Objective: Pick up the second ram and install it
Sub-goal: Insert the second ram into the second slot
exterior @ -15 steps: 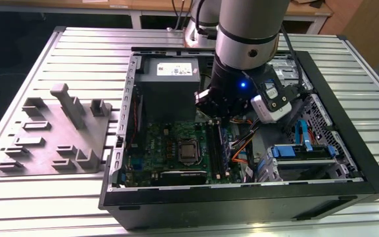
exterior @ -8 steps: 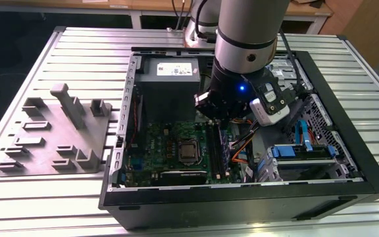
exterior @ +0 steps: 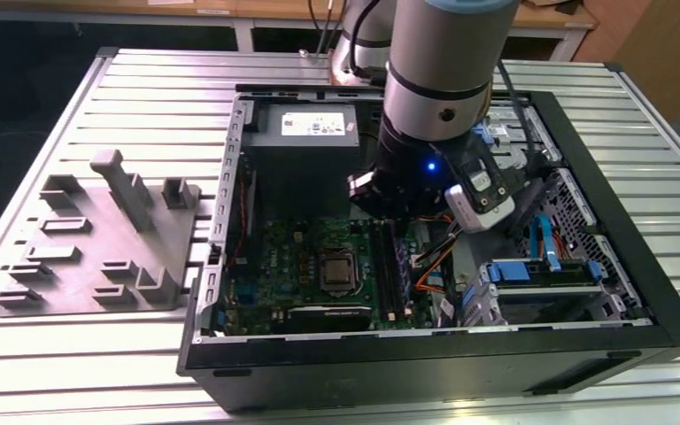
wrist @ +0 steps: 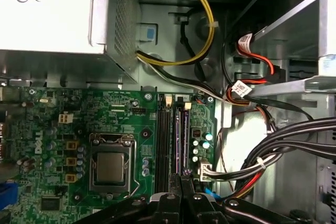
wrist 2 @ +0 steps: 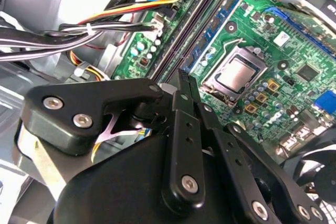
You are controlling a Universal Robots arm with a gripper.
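Tool (wrist: 182, 176) closed on the ram (wrist: 185, 140), which stands edge-up along a slot of the motherboard (wrist: 47, 124), beside two black slots (wrist: 163, 145). The second wrist view adds the ram's side face with its chips (wrist 2: 223, 19). The exterior view adds the arm (exterior: 435, 80) reaching into the open case (exterior: 435, 359) on the desk (exterior: 81, 354).

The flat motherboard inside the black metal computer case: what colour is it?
The motherboard is green, clearest in the first wrist view.

Matt black claw (wrist 2: 183, 80); glossy green motherboard (wrist: 121, 111).
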